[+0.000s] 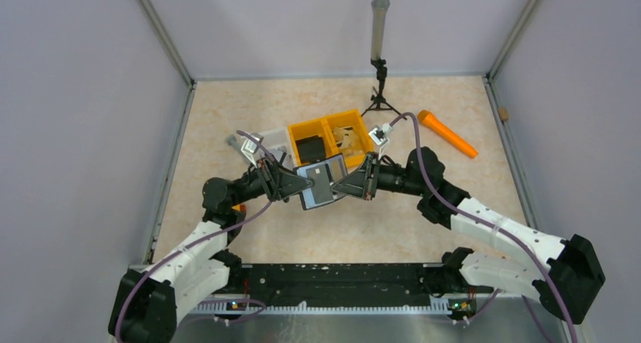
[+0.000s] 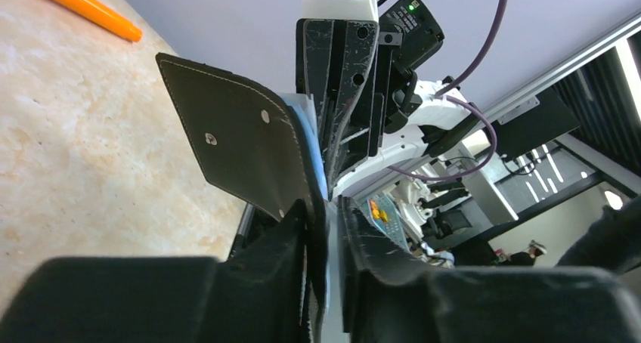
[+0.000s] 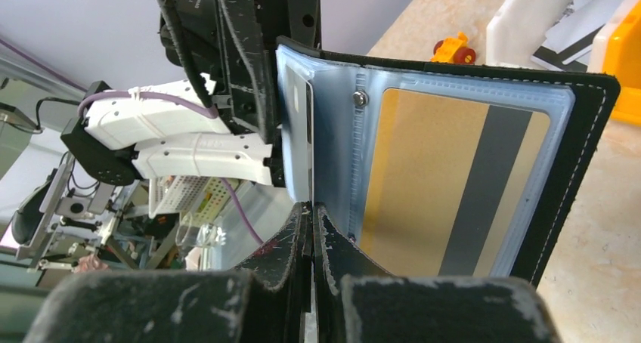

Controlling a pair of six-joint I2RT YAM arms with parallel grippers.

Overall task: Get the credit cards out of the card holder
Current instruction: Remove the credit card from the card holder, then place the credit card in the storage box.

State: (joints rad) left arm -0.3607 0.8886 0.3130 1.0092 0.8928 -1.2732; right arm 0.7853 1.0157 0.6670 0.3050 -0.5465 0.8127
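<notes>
The card holder between left gripper and right gripper, before the bin

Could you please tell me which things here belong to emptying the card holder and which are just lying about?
Job: card holder; gold striped card in its sleeve; right pincer shut on the holder.
Lying about: orange flashlight; orange bin; tripod stand; small orange toy.
</notes>
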